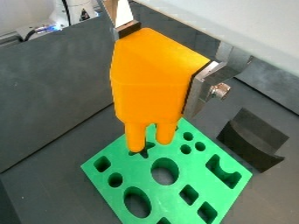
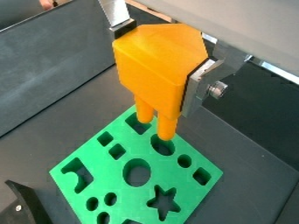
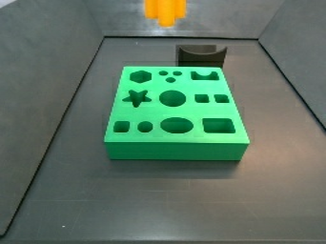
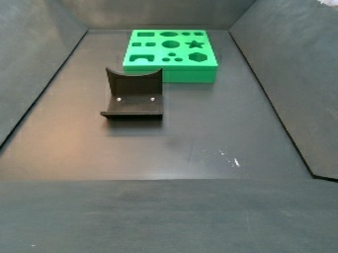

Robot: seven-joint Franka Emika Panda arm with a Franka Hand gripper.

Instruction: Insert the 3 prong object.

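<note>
The 3 prong object (image 1: 149, 87) is a bright orange block with prongs pointing down. My gripper (image 1: 162, 59) is shut on it, with the silver fingers (image 1: 201, 89) on two opposite sides; both wrist views show this (image 2: 160, 52). The piece hangs upright above the green board (image 1: 100, 164) with its prong tips over the board's holes, well above it and not touching. In a side view the orange piece (image 3: 166, 10) shows at the top edge, above the board's (image 3: 178, 151) far side. In the other side view only the board (image 4: 172, 74) and the black curved block show; the gripper is out of view.
A black curved block (image 3: 200, 54) stands just behind the green board, and it also shows in the other views (image 4: 132, 96) (image 1: 257, 136). Dark walls (image 3: 76, 114) enclose the grey floor on the sides.
</note>
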